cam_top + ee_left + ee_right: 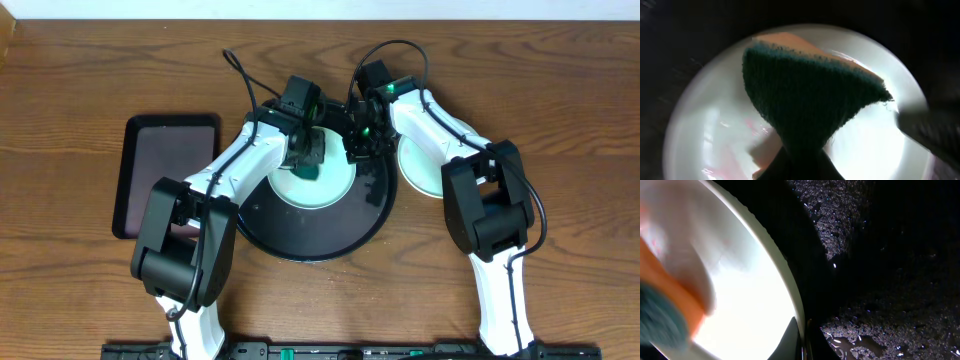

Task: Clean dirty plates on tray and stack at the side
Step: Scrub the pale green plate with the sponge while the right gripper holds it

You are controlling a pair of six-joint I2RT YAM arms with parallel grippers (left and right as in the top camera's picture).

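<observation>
- From overhead, your left arm reaches from the table's near left edge up over the tray (300,235) and bends down at the wrist. This sets the left gripper (308,160) over the plate (330,185), which lies on the far half of the tray.
- The left gripper pinches a sponge (305,172) against the plate.
- Your right arm rises from the near right, folds at the elbow and comes in from the far side. The right gripper (360,140) points down at the plate's right edge.
- An other plate (420,170) lies on the table (80,300) just right of the tray, partly under your right arm. A small tray (165,170) sits well to the left.
- In the left wrist view, the left gripper (800,167) has its fingers pressed together on the sponge (810,95), which fans out green side up over the plate (700,125).
- In the right wrist view, the right gripper (804,342) has one finger on each side of the plate (750,300) rim, closed on it.
- The sponge (660,320) shows blurred at the left, and the wet tray (880,255) lies to the right.
</observation>
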